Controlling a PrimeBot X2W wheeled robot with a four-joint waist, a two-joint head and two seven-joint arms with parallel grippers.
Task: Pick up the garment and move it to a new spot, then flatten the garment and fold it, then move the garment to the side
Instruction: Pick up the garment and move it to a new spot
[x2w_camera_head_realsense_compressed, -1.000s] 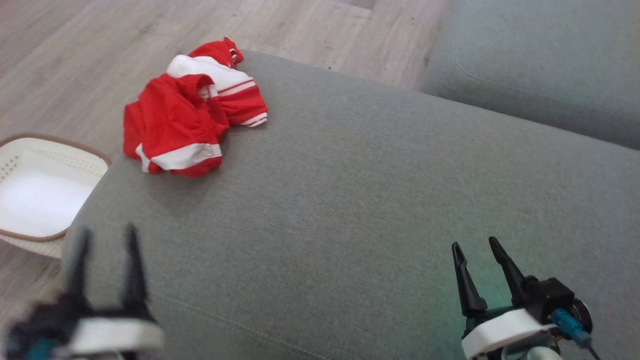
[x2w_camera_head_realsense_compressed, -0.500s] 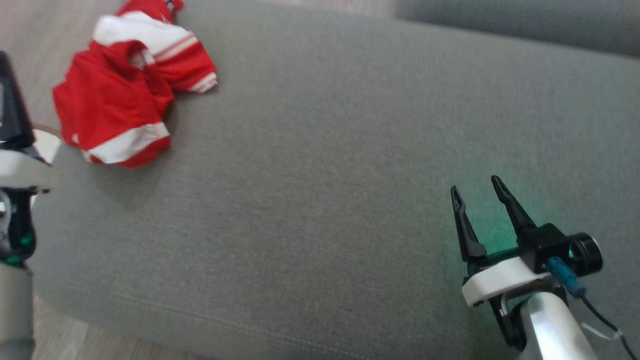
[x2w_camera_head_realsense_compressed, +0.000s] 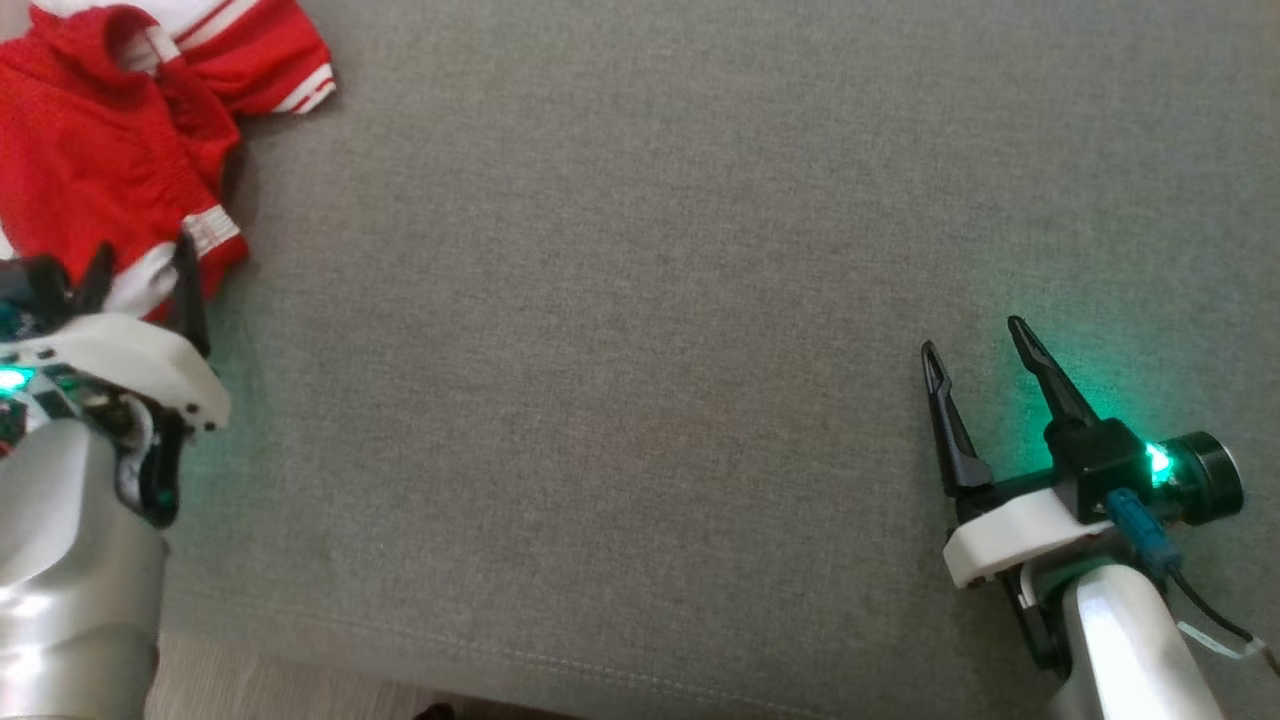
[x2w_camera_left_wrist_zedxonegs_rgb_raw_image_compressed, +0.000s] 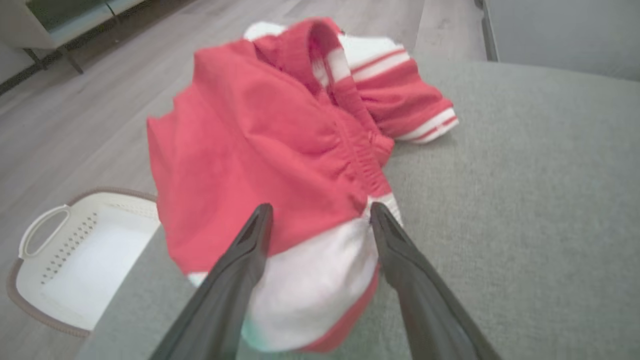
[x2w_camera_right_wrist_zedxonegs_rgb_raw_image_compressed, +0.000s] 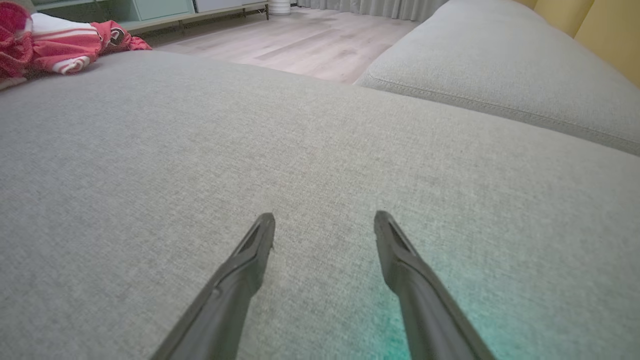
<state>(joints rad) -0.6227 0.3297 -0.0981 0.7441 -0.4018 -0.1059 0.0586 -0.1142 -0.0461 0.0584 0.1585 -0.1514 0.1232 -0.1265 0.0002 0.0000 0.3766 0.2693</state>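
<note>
The garment, red with white bands and stripes, lies crumpled at the far left corner of the grey cushion. In the left wrist view the garment is heaped close ahead. My left gripper stands open just above its white-banded near edge, and its fingertips frame that edge with nothing clamped. Over bare cushion at the right my right gripper is open and holds nothing. The right wrist view has the garment far off at the upper left.
A white perforated basket with a brown rim sits on the wooden floor left of the cushion. A second grey cushion lies beyond a gap at the right. The cushion's front seam runs near the bottom.
The head camera has tilted down and turned, shifting the whole picture. My left gripper has come forward to the garment's near edge. The right gripper stays open over the cushion.
</note>
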